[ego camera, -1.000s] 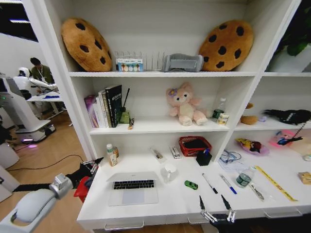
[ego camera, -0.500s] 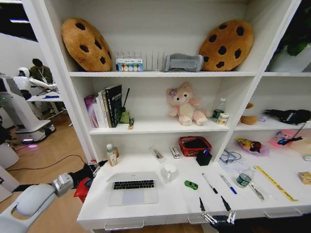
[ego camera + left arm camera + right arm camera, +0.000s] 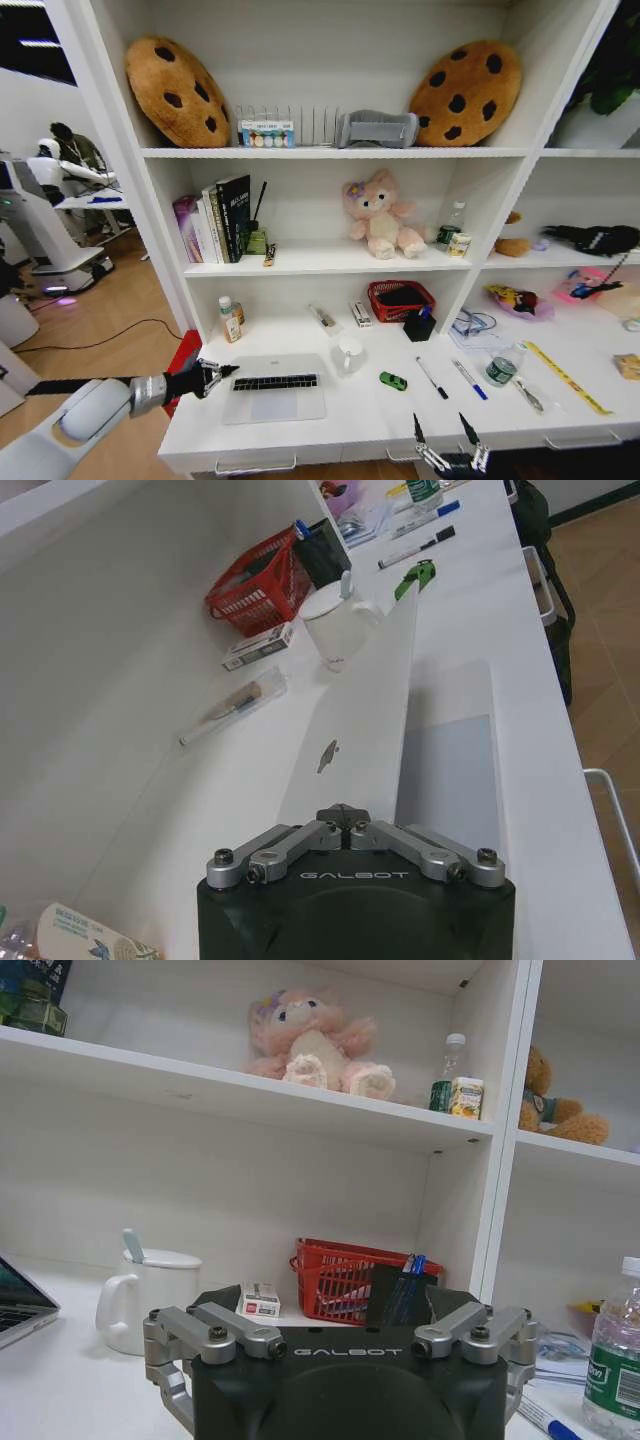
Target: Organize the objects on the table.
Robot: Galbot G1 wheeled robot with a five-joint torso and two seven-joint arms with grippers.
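Setting: a long white table [image 3: 370, 425] joined to tall white shelving, with cookie cushions and a pink plush toy on the shelves above.
Left gripper [image 3: 222, 373]: at the left edge of the open silver laptop [image 3: 273, 389], level with its screen; in the left wrist view the fingers are drawn together to a point at the lid's side edge. I cannot tell whether they pinch the lid or only touch it.
Laptop: near the table's front left, lid partly raised, black keys showing.
Middle of the table: a white mug [image 3: 349, 353] just right of the laptop, then a tiny green toy car [image 3: 393, 381], then two pens [image 3: 432, 378] lying apart from each other.
Right side: a green-labelled clear bottle [image 3: 504, 364] beyond the pens.
Right gripper [image 3: 450, 452]: low at the front edge, fingers spread apart and empty.
Risk: pushing the lid from one corner could twist the laptop round and slide it into the mug, or the closed tips could slip off the thin edge.
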